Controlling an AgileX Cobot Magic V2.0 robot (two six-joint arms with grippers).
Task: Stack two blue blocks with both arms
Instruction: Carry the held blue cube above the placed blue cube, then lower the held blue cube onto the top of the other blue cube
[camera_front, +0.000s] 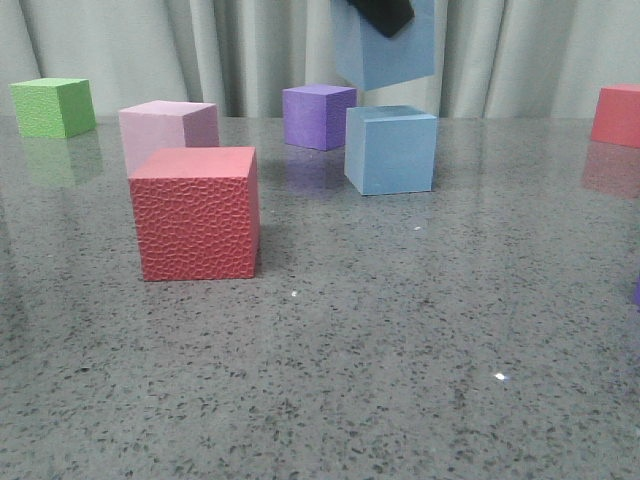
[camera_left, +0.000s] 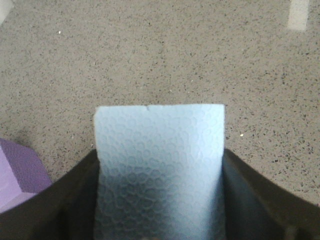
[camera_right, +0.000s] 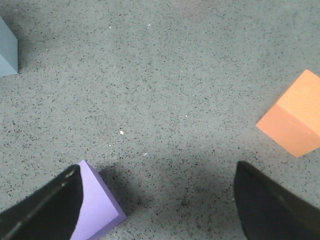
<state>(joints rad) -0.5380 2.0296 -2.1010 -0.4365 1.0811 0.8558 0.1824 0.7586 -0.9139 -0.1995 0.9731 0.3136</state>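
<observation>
One blue block stands on the grey table right of the middle. The second blue block hangs in the air just above it, with a gap between them. My left gripper is shut on this raised block, and only its black tip shows at the top edge. In the left wrist view the block fills the space between both black fingers of the left gripper. My right gripper is open and empty over bare table. It does not show in the front view.
A textured red cube, a pink cube, a purple cube, a green cube and a red cube stand on the table. By the right gripper lie a lilac cube, an orange cube and a blue-grey corner.
</observation>
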